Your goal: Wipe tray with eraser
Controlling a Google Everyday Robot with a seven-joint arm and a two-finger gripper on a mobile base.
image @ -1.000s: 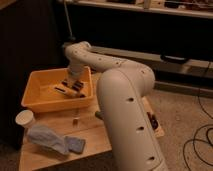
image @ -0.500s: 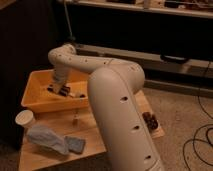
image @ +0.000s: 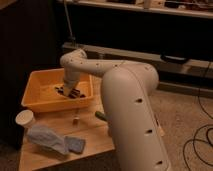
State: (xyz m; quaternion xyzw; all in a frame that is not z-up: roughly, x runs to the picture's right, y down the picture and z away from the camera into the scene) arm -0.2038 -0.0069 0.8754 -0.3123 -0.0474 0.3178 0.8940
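The yellow-orange tray [image: 39,97] stands on the back left of a wooden table. My gripper [image: 68,91] reaches down into it from the white arm and sits low over the tray floor, right of its middle. A small dark striped block, the eraser [image: 77,94], shows at the fingertips against the floor, and the gripper is shut on it. The gripper body hides part of the eraser.
A white cup [image: 25,119] stands at the table's left edge. A blue cloth pad [image: 54,140] lies in front, with a small upright item [image: 76,120] and a green marker [image: 101,115] nearby. The arm's thick white link [image: 132,110] fills the right. Cables lie on the floor [image: 197,142].
The gripper with the eraser slid left across the tray floor, then came back a little to the right. The arm's big link swung the same way.
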